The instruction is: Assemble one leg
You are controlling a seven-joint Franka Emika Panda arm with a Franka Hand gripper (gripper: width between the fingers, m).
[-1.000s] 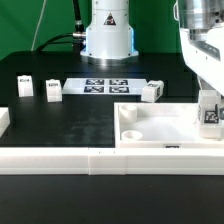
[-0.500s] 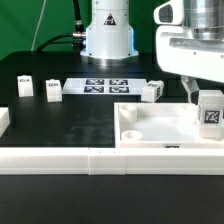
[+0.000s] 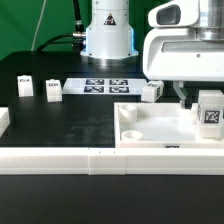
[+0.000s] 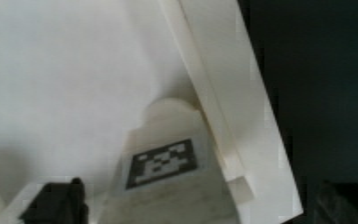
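Leg blocks dot the black worktop (image 3: 70, 120). From the exterior view's left come a first spare block (image 3: 24, 84), a second spare block (image 3: 53, 90), the marker board (image 3: 105, 86), a third spare block (image 3: 151, 92), then the tray-like part (image 3: 165, 125). In its right corner the leg (image 3: 210, 113) stands upright on its own, tag forward. The end effector (image 3: 188, 97) gripped that block a second ago. It has since released but stayed at the same spot, its fingers (image 4: 55, 203) spread wide around the leg. Placement looks done, though whether it is fully seated I cannot tell.
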